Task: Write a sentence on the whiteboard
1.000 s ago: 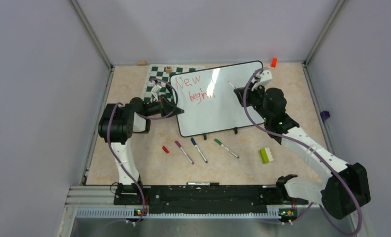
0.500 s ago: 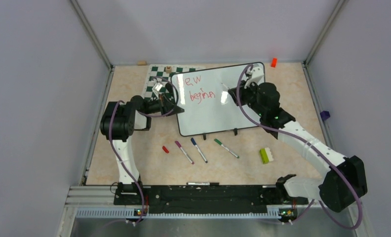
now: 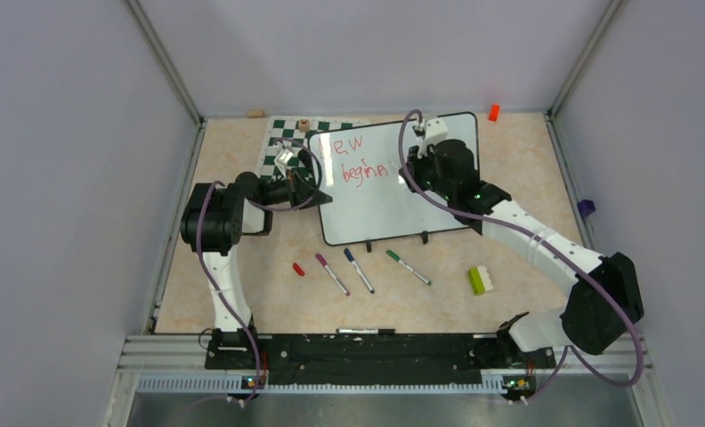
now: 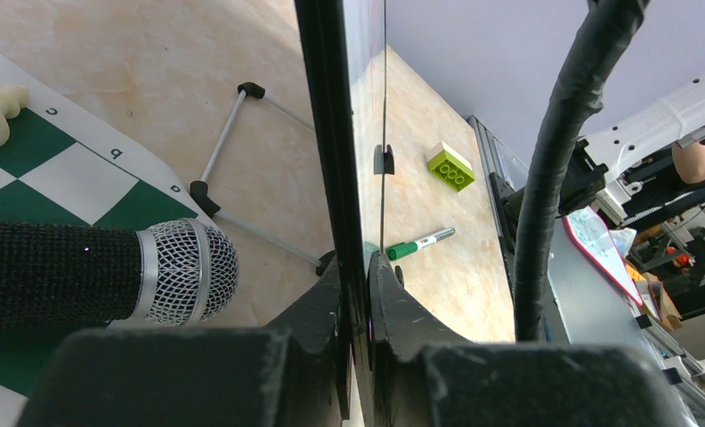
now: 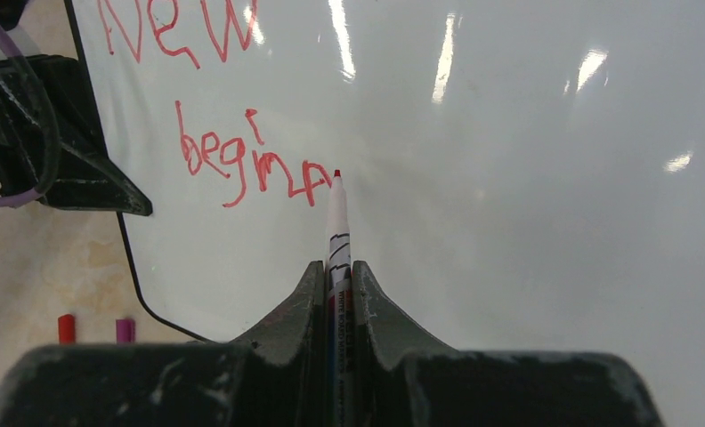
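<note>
Right wrist view: your right tool (image 5: 336, 267) pinches a red marker (image 5: 337, 218), tip at the unfinished sentence (image 5: 260, 169) on the whiteboard (image 5: 509, 222), which your left tool (image 4: 360, 267) clamps edge-on, apparently steadying it on the counter (image 3: 527, 160).

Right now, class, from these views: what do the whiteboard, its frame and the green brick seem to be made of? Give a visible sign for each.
The whiteboard: a smooth, glossy coated sheet, perhaps melamine or enamelled steel; light reflects off it in sharp streaks. Its frame: thin, black, likely plastic, possibly painted metal. The green brick: hard moulded plastic, with round studs and even colour.
</note>
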You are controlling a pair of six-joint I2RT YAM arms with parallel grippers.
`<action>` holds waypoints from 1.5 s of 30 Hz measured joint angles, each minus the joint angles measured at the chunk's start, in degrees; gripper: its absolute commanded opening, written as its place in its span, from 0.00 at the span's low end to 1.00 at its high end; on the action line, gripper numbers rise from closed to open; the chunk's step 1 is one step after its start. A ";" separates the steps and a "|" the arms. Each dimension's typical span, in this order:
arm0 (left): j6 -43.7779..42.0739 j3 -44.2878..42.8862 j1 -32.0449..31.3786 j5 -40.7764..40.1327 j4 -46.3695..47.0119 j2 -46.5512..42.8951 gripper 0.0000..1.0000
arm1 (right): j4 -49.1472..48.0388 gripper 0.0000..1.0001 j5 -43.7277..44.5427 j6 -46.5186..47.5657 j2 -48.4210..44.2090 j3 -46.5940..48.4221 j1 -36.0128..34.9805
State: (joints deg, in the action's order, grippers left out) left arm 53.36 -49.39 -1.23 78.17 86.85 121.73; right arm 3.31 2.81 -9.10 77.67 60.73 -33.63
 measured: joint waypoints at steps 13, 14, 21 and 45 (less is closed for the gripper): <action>0.07 0.00 0.00 0.07 0.00 0.00 0.00 | 2.73 0.00 3.37 1.57 3.52 5.05 -0.02; 0.04 0.00 0.00 0.07 0.00 0.00 0.00 | 2.75 0.00 3.34 1.60 3.72 5.25 -0.02; -0.31 0.04 0.02 0.11 -0.02 -0.11 0.00 | 3.50 0.00 3.06 1.62 5.42 5.84 -0.02; -0.66 0.44 0.02 -0.11 -0.28 -0.39 0.00 | 3.67 0.00 3.48 1.99 7.37 7.96 -0.13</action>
State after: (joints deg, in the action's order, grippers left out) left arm 52.71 -48.95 -1.21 78.06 86.56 121.34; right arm 6.98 6.28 -7.11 85.03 68.69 -33.76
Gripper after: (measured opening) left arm 0.112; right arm 0.093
